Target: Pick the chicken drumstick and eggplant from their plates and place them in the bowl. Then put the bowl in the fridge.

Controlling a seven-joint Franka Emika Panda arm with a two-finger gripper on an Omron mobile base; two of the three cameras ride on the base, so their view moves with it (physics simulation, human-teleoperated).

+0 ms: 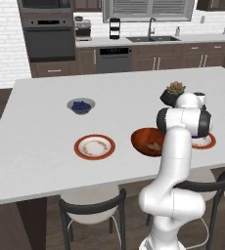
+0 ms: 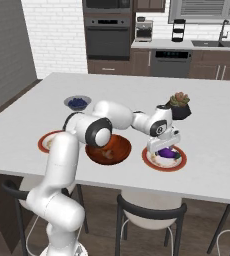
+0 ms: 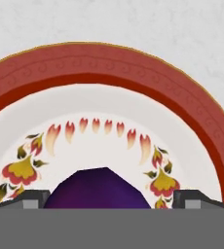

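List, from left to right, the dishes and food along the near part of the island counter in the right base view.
Red-rimmed white plate with nothing on it → glossy reddish-brown bowl holding a golden-brown chicken drumstick → dark-purple eggplant on a second red-rimmed plate, with the open gripper over it.
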